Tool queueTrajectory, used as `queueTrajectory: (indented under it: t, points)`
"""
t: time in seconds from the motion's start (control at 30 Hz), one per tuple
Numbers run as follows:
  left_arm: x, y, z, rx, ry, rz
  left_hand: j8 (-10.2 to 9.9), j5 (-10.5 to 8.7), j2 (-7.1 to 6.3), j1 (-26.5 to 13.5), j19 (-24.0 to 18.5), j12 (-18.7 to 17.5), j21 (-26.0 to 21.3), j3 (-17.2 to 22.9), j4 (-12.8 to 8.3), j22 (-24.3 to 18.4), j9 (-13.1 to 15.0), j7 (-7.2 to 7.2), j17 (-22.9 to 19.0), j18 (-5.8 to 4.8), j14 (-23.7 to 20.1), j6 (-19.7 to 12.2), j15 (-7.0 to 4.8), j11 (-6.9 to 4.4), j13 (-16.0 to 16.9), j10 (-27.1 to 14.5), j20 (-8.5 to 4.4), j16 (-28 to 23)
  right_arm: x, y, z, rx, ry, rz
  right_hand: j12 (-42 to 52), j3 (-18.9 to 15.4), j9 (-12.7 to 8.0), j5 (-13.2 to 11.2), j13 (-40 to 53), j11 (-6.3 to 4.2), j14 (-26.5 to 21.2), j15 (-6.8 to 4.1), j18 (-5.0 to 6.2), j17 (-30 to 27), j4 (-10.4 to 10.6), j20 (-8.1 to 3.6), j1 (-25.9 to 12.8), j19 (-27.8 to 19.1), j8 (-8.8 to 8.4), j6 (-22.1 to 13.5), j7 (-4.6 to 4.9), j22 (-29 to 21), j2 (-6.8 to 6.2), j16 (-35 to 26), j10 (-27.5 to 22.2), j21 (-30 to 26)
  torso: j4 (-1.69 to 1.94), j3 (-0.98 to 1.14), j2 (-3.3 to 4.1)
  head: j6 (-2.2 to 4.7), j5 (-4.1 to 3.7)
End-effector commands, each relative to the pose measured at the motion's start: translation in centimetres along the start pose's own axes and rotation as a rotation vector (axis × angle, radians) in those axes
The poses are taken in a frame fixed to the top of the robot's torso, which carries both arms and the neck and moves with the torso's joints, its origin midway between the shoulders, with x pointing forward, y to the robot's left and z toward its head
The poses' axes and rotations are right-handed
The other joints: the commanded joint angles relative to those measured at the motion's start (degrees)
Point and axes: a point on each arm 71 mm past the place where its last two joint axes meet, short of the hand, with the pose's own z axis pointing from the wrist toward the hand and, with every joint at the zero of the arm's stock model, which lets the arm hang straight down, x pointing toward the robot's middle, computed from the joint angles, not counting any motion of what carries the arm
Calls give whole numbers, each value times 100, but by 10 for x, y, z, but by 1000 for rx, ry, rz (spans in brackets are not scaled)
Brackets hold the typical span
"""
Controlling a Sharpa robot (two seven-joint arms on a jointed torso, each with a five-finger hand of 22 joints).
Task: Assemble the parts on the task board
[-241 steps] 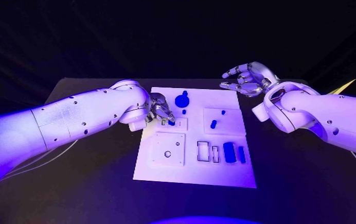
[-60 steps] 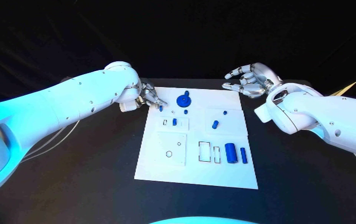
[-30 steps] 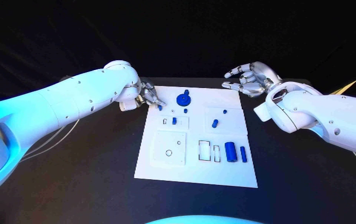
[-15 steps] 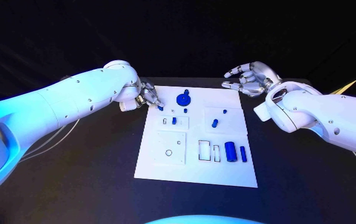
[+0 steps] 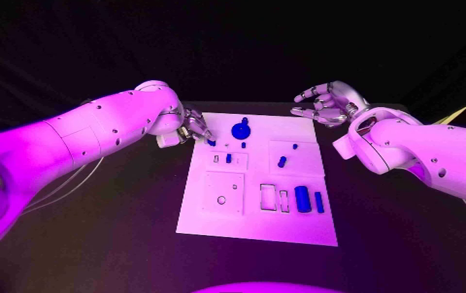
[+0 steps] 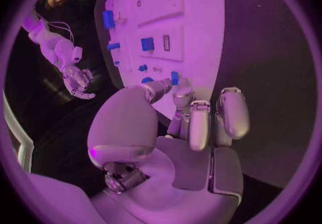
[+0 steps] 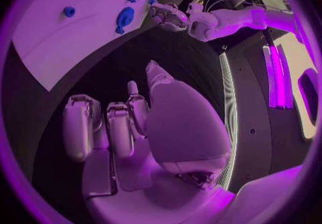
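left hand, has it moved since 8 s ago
Yes. The left hand was over the board's small slot plate; now it sits at the board's far left edge, pinching a small blue part, farther from the robot.

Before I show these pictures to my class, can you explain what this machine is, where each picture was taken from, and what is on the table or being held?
It is a robot with two white arms ending in silver hands. One picture looks down from its head; the two round ones come from cameras at its wrists. On the black table lies a white task board with small blue parts, such as a round one and a long one. The left hand pinches a small blue part at the board's far left corner. The right hand hovers open, holding nothing.
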Motion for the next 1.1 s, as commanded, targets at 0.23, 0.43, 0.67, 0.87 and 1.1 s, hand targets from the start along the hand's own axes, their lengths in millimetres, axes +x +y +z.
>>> queueTrajectory:
  t: [0.23, 0.43, 0.67, 0.87, 1.1]
  points:
    - [4, 0, -9, 57, 25, -93, 380, 1710, -124, -280, 214, 194, 99, 1154, -545, 381, 433, -171, 1579, -11, 645, 226, -100, -127, 278, 412, -112, 107, 0, 0, -1, -2, 2, -1, 12, 187, 75, 88, 390, 2, 549, -41, 54, 1247, 30, -34, -119, 109, 104, -29, -1, 924, 21, -89, -113, -121, 8, 6, -8, 0, 23]
    - [8, 4, -17, 73, 42, -128, 380, 2115, -187, -397, 305, 268, 169, 1150, -629, 517, 466, -220, 1579, -40, 645, 336, -143, -172, 407, 554, -157, 107, -1, -1, -1, 0, 0, -1, 20, 196, 76, 90, 395, 1, 549, -42, 53, 1245, 29, -35, -124, 111, 125, -34, -2, 924, 18, -91, -105, -122, 4, 7, -12, 1, 37]
    - [15, 3, -23, 64, 70, -91, 374, 2319, -223, -447, 365, 342, 217, 1137, -683, 609, 485, -249, 1579, -60, 645, 404, -168, -200, 523, 656, -181, 107, -1, -1, -2, 0, -2, -2, 20, 196, 76, 90, 395, 1, 549, -42, 53, 1245, 29, -35, -124, 111, 125, -34, -2, 924, 18, -91, -105, -122, -1, 0, -2, -8, 49]
    - [20, 0, -23, 38, 40, 5, 373, 2379, -229, -459, 380, 348, 230, 1136, -694, 634, 490, -256, 1579, -65, 645, 424, -174, -208, 534, 673, -188, 107, -2, -1, -2, -1, -3, -2, 20, 196, 76, 90, 395, 1, 549, -42, 53, 1245, 29, -35, -124, 111, 125, -34, -2, 924, 18, -91, -105, -122, 0, 2, -1, -6, 64]
    - [27, -7, -21, 28, 3, 86, 372, 2422, -234, -465, 388, 349, 236, 1137, -704, 646, 493, -262, 1579, -68, 645, 439, -179, -213, 539, 684, -192, 107, -1, -1, -1, -4, -2, -2, 20, 196, 76, 90, 395, 1, 549, -42, 53, 1245, 29, -35, -124, 111, 125, -34, -2, 924, 18, -91, -105, -122, -7, -2, 9, -17, 72]
